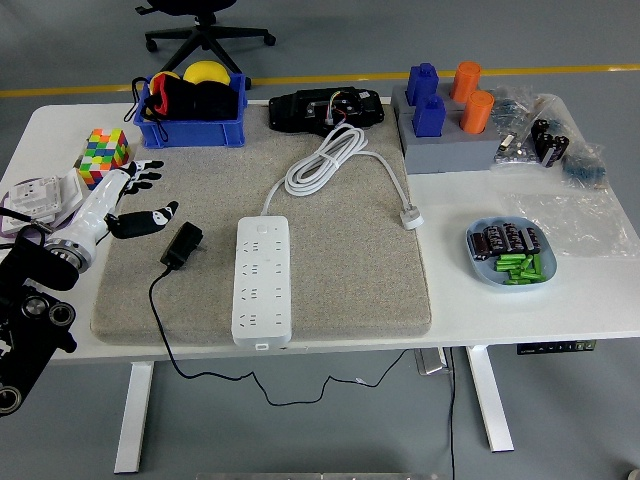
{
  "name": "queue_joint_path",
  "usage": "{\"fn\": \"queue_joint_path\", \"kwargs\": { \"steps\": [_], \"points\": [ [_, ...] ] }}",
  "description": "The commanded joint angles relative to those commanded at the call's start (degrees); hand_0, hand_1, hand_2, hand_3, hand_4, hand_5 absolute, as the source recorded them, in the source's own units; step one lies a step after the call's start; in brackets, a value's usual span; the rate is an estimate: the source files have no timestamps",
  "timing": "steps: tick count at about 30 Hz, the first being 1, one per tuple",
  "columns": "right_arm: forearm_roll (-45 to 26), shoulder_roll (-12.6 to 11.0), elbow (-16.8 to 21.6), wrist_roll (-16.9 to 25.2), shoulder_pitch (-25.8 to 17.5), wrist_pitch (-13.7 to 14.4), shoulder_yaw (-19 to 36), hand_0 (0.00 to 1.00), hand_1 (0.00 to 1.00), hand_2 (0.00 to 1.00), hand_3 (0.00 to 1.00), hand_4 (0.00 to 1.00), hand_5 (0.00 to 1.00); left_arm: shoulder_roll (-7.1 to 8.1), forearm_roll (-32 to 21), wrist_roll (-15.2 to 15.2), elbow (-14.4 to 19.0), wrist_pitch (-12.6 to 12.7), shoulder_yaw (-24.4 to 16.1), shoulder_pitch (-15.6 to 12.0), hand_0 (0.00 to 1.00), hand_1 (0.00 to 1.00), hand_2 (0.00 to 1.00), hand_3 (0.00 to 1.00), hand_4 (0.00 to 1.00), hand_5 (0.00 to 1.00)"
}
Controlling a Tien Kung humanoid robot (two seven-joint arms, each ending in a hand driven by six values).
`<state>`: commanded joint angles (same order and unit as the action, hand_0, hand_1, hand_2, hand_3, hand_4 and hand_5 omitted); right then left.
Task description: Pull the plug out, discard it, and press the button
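Lying on the grey mat (330, 290), black plug adapter (182, 246) sits w/ nothing on it, just at 9 o'clock of the white power strip (262, 281), clear of its sockets; its black cord (160, 320) trails off the near table edge. Left hand (128, 200) hovers near the plug at approx 10 o'clock, fingers spread, thumb apart, holding nothing. Strip's own white cable (325, 160) coils at 12 o'clock, its white plug (411, 216) resting at 2 o'clock. Rubik's cube (106, 155) at hand's 11 o'clock; blue bin (190, 128) beyond. Button on strip too small to make out.
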<state>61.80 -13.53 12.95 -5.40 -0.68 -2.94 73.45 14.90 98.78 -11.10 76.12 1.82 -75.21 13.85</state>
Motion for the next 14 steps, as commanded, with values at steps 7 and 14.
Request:
{"fn": "queue_joint_path", "kwargs": {
  "steps": [7, 14],
  "points": [
    [0.28, 0.19, -0.03, 0.01, -0.21, 0.04, 0.74, 0.701, 0.675, 0.658, 0.616, 0.709, 0.49, -0.16, 0.38, -0.13, 0.14, -0.15, -1.3, -0.42, 0.827, 0.798, 0.811, 0.874, 0.671, 0.136],
    [0.52, 0.71, -0.06, -0.02, -0.59, 0.04, 1.67, 0.699, 0.675, 0.658, 0.616, 0.709, 0.49, -0.14, 0.48, -0.19, 0.41, -0.21, -1.92, -1.07, 0.825, 0.795, 0.81, 0.874, 0.672, 0.127]
  ]
}}
